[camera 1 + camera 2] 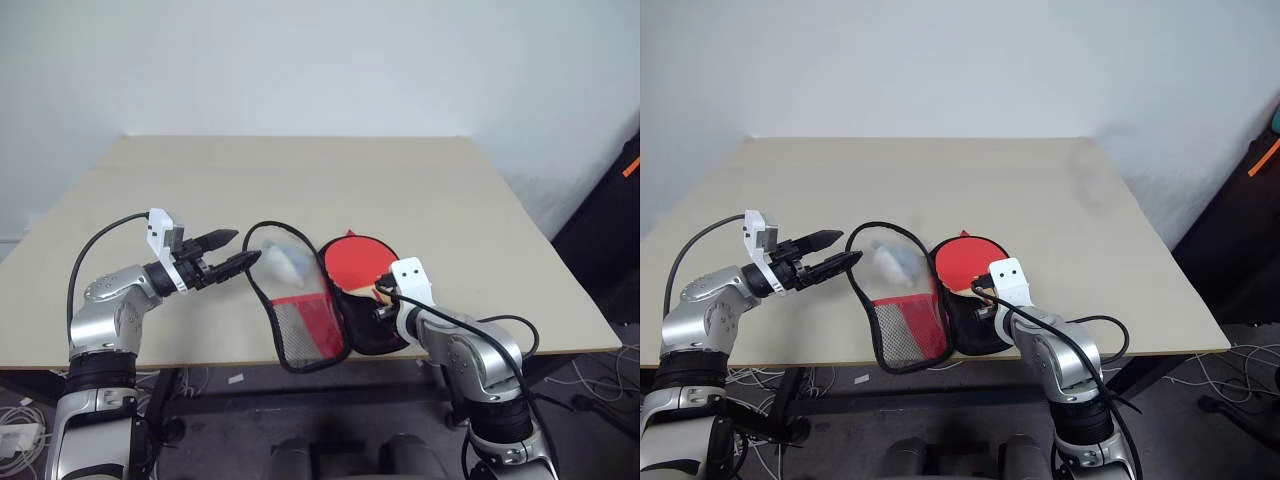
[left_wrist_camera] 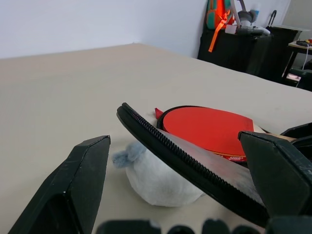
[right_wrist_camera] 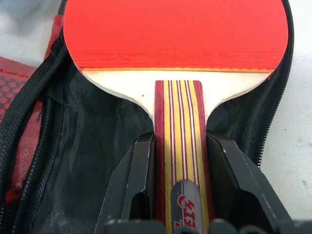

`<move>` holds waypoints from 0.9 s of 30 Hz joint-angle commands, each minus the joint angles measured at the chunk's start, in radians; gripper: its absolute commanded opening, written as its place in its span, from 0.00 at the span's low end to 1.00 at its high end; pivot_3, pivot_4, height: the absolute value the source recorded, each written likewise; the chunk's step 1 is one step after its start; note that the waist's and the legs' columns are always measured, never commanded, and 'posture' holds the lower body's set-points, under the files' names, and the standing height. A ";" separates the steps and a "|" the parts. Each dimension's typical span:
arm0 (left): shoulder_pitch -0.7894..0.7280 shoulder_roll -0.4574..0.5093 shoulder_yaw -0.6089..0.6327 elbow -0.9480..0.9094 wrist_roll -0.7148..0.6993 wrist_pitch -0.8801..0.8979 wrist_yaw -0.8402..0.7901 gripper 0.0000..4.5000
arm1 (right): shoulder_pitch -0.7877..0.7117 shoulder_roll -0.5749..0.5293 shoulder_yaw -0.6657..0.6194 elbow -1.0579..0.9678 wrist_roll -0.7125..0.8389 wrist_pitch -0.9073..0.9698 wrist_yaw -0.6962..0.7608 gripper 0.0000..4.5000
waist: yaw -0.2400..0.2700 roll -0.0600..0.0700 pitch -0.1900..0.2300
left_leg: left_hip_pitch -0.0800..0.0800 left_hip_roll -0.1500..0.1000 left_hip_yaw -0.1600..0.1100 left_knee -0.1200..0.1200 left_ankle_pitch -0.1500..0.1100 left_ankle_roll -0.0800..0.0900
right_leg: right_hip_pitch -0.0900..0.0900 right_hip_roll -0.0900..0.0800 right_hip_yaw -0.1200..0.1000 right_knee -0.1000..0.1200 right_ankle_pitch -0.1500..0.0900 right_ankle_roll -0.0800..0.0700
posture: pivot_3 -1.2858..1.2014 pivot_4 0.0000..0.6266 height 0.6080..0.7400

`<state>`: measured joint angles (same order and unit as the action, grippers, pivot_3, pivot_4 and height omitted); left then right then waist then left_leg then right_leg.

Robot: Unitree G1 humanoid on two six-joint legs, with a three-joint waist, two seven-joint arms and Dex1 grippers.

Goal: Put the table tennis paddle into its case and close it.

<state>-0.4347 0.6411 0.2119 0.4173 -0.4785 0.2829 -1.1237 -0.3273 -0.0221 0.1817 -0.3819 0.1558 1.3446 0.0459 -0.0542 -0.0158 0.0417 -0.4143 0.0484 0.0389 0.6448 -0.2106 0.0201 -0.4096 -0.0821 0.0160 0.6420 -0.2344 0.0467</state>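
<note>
The table tennis paddle [image 1: 358,262] lies red face up in the black half of the open case [image 1: 372,328], near the table's front edge. My right gripper [image 3: 178,142] is shut on the paddle's striped wooden handle [image 3: 178,112], one finger on each side. The case's other half [image 1: 300,330], red mesh with a black zip edge [image 2: 165,146], stands raised to the left of the paddle. My left gripper [image 1: 245,246] is open and level at the top of that raised edge, and the zip edge runs between its fingers [image 2: 83,175] without being clamped.
A pale bluish-white soft lump [image 2: 156,178] sits on the beige table [image 1: 300,180] just behind the raised half. The case overhangs the table's front edge. An orange and black object [image 1: 630,160] stands beyond the right side. Cables lie on the floor below.
</note>
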 commanded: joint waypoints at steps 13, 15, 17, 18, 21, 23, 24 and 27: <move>-0.029 0.053 0.023 0.025 0.015 -0.019 -0.051 1.00 | -0.100 -0.094 -0.114 -0.230 0.175 0.043 0.233 0.99 | 0.001 0.000 0.000 | -0.001 0.000 0.000 0.000 0.000 0.000 | -0.001 0.000 0.000 0.000 0.000 0.000 | 0.52 0.00 1.00; -0.026 0.079 0.026 0.045 0.011 -0.010 -0.076 1.00 | -0.101 -0.186 -0.166 -0.264 0.223 0.019 0.315 0.99 | 0.001 0.000 0.000 | -0.001 0.000 0.000 -0.001 0.000 0.000 | -0.001 0.000 -0.001 -0.001 0.000 0.000 | 0.52 0.00 1.00; -0.017 0.101 0.025 0.060 0.008 -0.002 -0.102 1.00 | -0.097 -0.269 -0.211 -0.276 0.262 -0.005 0.379 0.99 | 0.002 0.000 0.000 | -0.001 0.000 0.000 -0.001 0.000 0.000 | 0.000 0.000 -0.001 -0.002 -0.001 0.000 | 0.52 0.00 1.00; -0.005 0.110 0.026 0.071 0.007 0.005 -0.110 0.96 | -0.089 -0.329 -0.234 -0.265 0.270 -0.030 0.412 1.00 | 0.004 -0.001 0.001 | -0.001 0.000 0.000 -0.001 0.000 0.000 | 0.000 -0.001 -0.001 -0.002 -0.002 -0.002 | 0.52 0.00 1.00; 0.024 0.119 0.031 0.094 -0.003 0.033 -0.128 0.81 | -0.078 -0.435 -0.274 -0.221 0.282 -0.082 0.461 1.00 | 0.005 -0.001 0.001 | 0.000 -0.001 0.000 -0.001 -0.003 -0.004 | 0.000 -0.002 -0.001 -0.002 -0.002 -0.002 | 0.52 0.00 1.00; 0.044 0.105 0.032 0.096 -0.007 0.045 -0.123 0.65 | -0.083 -0.474 -0.290 -0.192 0.287 -0.106 0.474 1.00 | 0.005 -0.001 0.001 | 0.000 -0.001 0.000 -0.001 -0.002 -0.004 | 0.000 -0.002 -0.001 -0.002 -0.002 -0.003 | 0.52 0.00 1.00; 0.058 0.089 0.028 0.082 -0.014 0.064 -0.117 0.58 | -0.090 -0.488 -0.295 -0.179 0.288 -0.117 0.478 1.00 | 0.004 -0.001 0.001 | 0.000 -0.001 0.000 -0.001 -0.002 -0.004 | 0.000 -0.002 -0.001 -0.002 -0.002 -0.003 | 0.52 0.00 1.00; 0.099 0.030 0.007 0.022 -0.024 0.094 -0.092 0.34 | -0.113 -0.523 -0.306 -0.148 0.289 -0.147 0.484 1.00 | 0.005 -0.001 0.001 | 0.000 -0.001 0.000 -0.001 -0.002 -0.004 | 0.000 -0.002 -0.001 -0.002 -0.002 -0.003 | 0.52 0.00 1.00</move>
<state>-0.3305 0.6818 0.2209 0.4916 -0.4834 0.3644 -1.2271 -0.4007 -0.5311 -0.0937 -0.5271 0.4319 1.2360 0.5233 -0.0492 -0.0164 0.0426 -0.4148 0.0475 0.0395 0.6442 -0.2130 0.0165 -0.4098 -0.0844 0.0149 0.6400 -0.2365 0.0441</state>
